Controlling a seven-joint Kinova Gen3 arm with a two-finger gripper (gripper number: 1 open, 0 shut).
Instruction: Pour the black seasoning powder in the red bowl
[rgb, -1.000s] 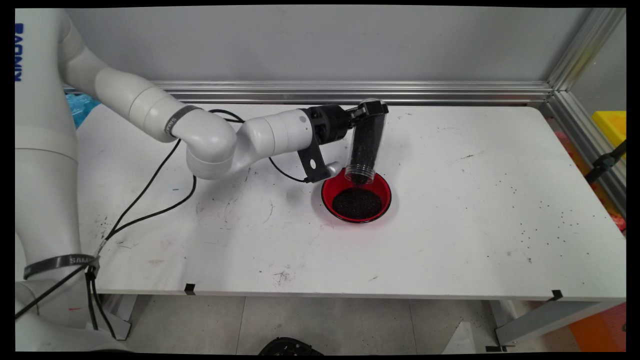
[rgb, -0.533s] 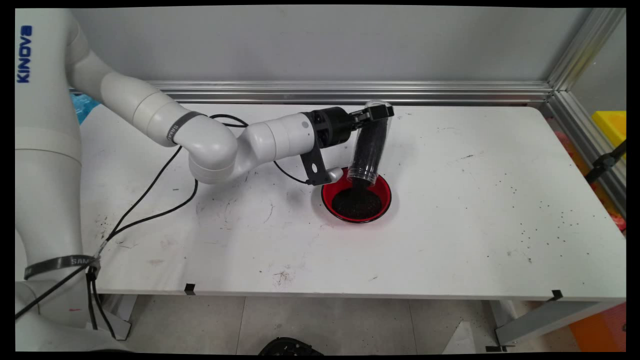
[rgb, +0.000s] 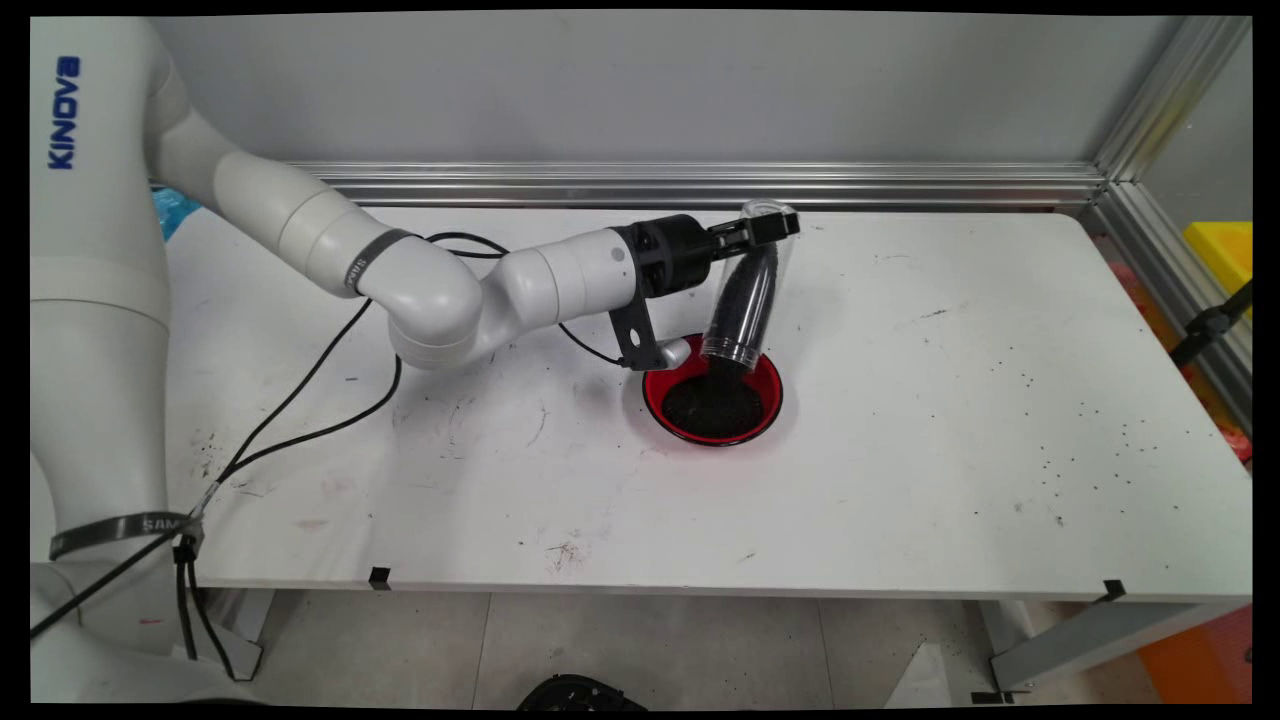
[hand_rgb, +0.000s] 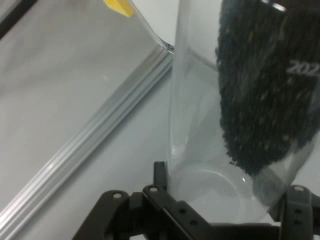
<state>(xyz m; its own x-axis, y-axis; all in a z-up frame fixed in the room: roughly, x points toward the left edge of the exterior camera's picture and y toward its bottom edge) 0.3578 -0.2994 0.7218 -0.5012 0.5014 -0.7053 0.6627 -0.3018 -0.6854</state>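
Gripper (rgb: 762, 229): fingers clamped on clear cup (rgb: 745, 295) base | cup inverted, mouth below fingers over red bowl (rgb: 668, 378) | black granules (rgb: 712, 405): part in bowl, part in cup.

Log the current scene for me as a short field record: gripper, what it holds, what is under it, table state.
gripper: black two-finger gripper, shut on the clear cup near its base
held item: clear cup, tipped mouth-down, with black granules inside
below: red bowl, with a heap of black granules; cup mouth over the bowl's far side
flow: granules reach from cup mouth to heap
table: white table, scattered black specks at right
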